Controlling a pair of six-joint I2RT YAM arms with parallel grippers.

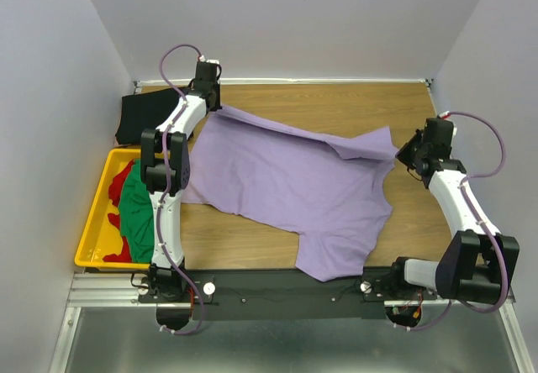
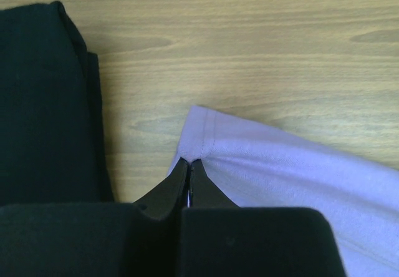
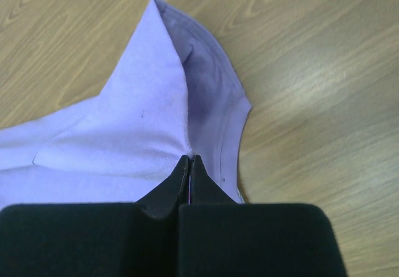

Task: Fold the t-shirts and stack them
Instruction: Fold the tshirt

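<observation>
Counting from the top view: four t-shirts, two grippers, one crate, one table.

The lavender t-shirt (image 1: 286, 188) is the big one. It lies spread and wrinkled over the middle of the wooden table (image 1: 336, 104). Its far edge is folded over in a ridge running from 11 o'clock across to 3 o'clock. Its near part reaches the black bar (image 1: 277, 293) at 6 o'clock.

The left gripper (image 2: 188, 162) is at 11 o'clock on the table. Its jaws are pressed together with the hemmed corner of the lavender t-shirt pinched at the tips. The right gripper (image 3: 189, 160) is at 3 o'clock, jaws likewise clamped on the shirt's shoulder edge. That cloth rises to a peak above the wood beyond the tips. One point per gripper, two points held in all.

The black t-shirt (image 1: 139, 117) is at 10 o'clock in the far-left corner of the table, lying flat with straight edges. In the left wrist view it sits near the lavender corner with a strip of bare wood between them, not touching.

The yellow crate (image 1: 99, 222) is at 9 o'clock, off the table's left side. It holds the other two shirts in a heap. The green t-shirt (image 1: 139, 209) lies on top. The red t-shirt (image 1: 126, 175) is under it, showing at the far and near ends. The left arm crosses in front of both, so part of the heap is hidden.
</observation>
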